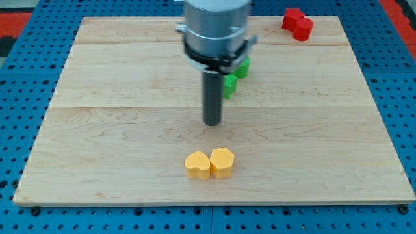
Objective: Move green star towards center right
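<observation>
Well, here is how it stands from where I watch.

Rod: no hand or jaws here, only a straight dark rod holding nothing; my tip (212,123) rests on the wooden board (117,97) near its middle.

Green star: the green block (230,84) peeks out just to the view's right of the rod, above the tip, partly hidden by the rod; I take it for the star, though its shape cannot be made out.

Second green piece: another green bit (242,67) shows just above it, near the collar; whether it is a separate block or touching, I cannot tell.

Others: two yellow blocks (209,164) sit touching, below the tip toward the view's bottom; red blocks (297,23) lie at the top right corner, well apart.

Risk one: the tip sits below and left of the green block, so a straight rightward sweep may pass under it and miss.

Risk two: an off-centre push could spin the star or send it up toward the view's top.

Risk three: the neighbouring green piece may get dragged along too.

Risk four: the rod hides part of the star, so a slip would be hard to spot.
</observation>
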Tool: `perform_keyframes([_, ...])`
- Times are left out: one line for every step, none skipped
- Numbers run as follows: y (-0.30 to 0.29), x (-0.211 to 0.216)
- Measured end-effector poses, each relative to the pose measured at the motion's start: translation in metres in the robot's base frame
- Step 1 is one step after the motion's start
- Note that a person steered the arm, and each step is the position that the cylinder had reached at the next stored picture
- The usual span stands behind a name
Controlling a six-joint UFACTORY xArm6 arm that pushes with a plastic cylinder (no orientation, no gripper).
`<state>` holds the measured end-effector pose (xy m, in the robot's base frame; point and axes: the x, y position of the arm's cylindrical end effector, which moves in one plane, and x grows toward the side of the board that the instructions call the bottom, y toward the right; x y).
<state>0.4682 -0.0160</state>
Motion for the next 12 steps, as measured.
perform_keyframes([-0.055,-0.029])
perform_keyframes([-0.071,-0.065])
perform_keyframes([-0.033,-0.088])
perform_keyframes([0.021,-0.090])
perform_keyframes([0.064,-0.074])
perform_keyframes([0.073,-0.055])
perform_keyframes([0.068,-0.038])
perform_keyframes([0.069,-0.023])
perform_keyframes([0.076,-0.018])
perform_keyframes([0.089,-0.024])
perform_keyframes([0.109,-0.040])
perform_keyframes([0.135,-0.044])
